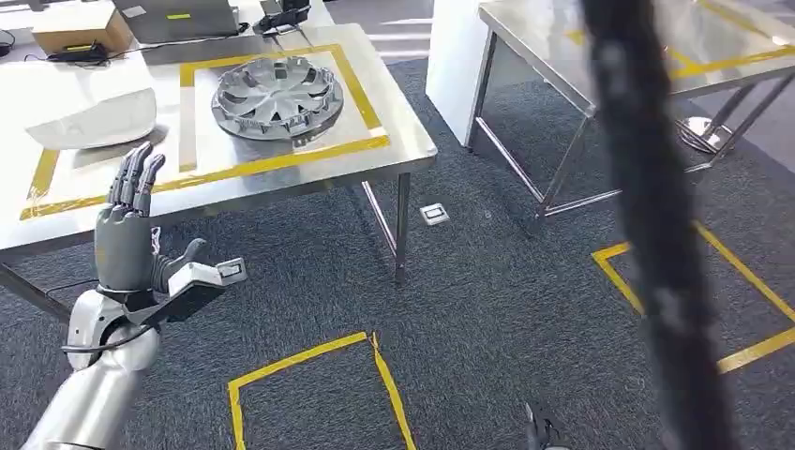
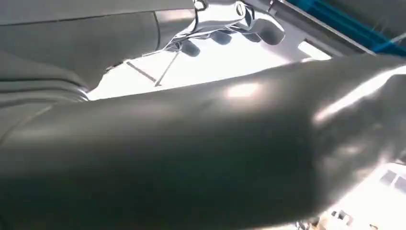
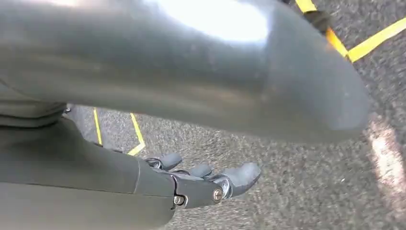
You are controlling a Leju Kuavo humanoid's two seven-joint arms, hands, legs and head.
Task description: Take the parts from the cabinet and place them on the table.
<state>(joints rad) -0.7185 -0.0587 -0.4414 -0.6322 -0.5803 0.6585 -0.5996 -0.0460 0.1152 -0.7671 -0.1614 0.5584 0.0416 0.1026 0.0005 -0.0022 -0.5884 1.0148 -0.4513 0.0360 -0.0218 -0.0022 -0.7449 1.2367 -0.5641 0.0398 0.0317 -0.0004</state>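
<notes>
Steel table (image 1: 394, 141), yellow tape rectangle on top. Inside rectangle: silver wheel cover (image 1: 276, 97), lying flat. Beside it, over the left tape strip: white curved panel (image 1: 94, 120). Far edge: cardboard box (image 1: 80, 28), grey case (image 1: 178, 17), black cables. Second steel table (image 1: 553, 56) to the right, well apart, yellow tape on top. Grey carpet floor (image 1: 487, 309) w/ yellow tape squares, small white plate near table leg.

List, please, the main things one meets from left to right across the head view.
Left hand → silver hubcap on the steel table → small floor socket plate → blurred black bar close to the camera.
</notes>
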